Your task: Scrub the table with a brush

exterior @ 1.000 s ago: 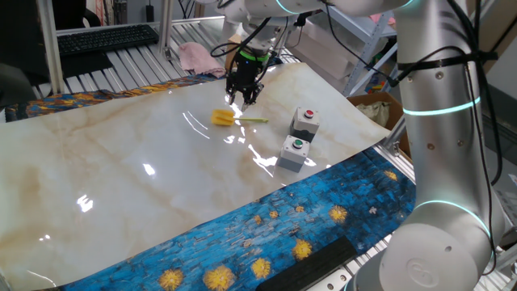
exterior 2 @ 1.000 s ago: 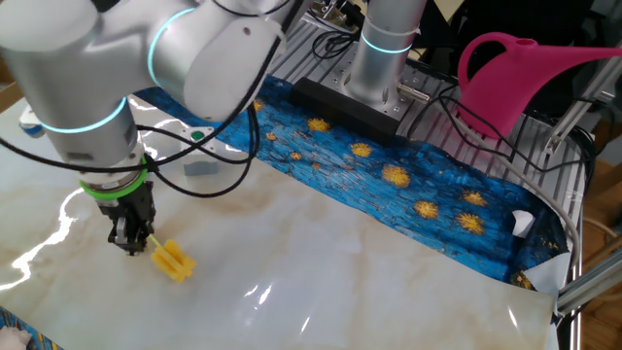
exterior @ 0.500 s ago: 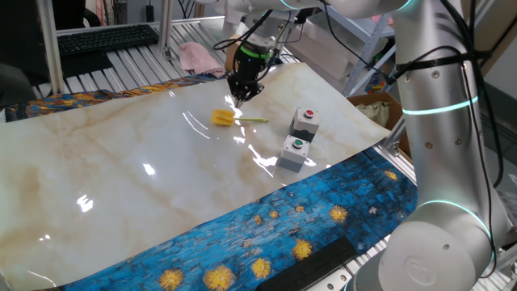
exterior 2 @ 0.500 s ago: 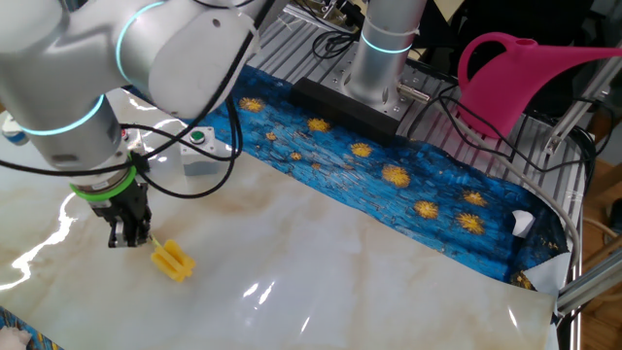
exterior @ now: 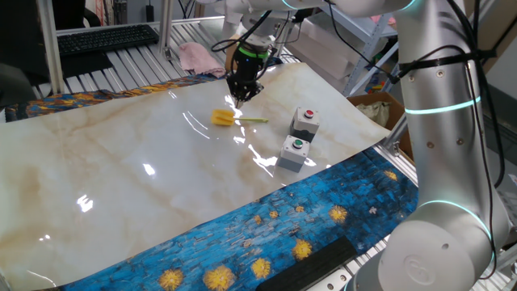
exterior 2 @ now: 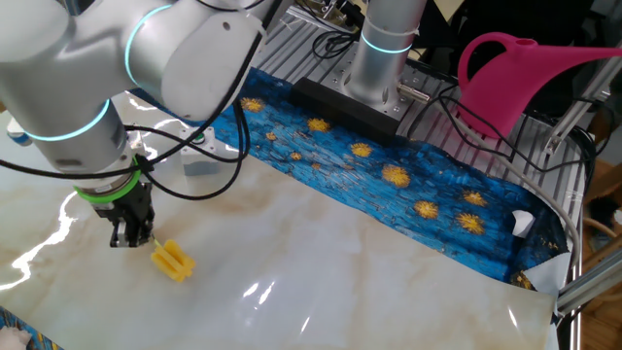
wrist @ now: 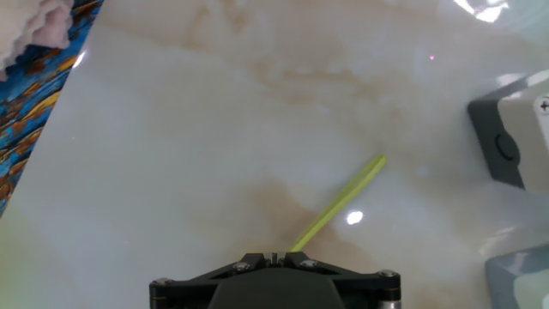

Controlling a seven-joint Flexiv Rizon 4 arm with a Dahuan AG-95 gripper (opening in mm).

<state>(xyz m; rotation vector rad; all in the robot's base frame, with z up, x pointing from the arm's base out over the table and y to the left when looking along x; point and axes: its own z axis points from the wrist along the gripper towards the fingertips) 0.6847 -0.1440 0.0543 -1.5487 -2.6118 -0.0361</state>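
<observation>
my gripper (exterior: 240, 98) hangs above the brush (exterior: 224, 118) on the bench (exterior: 121, 170).
the brush lies flat on the marble top, yellow head under the gripper, thin stick handle (wrist: 338, 203) pointing toward the two grey button boxes (exterior: 299, 137) nearby. i can't tell from any view whether the fingers are spread or closed; they look clear of the brush.

Silver-grey rounded arm (exterior: 440, 73) segments with glowing cyan joint rings, looping black cables, green-banded wrist (black gripper (exterior 2: 129, 233) beneath).
</observation>
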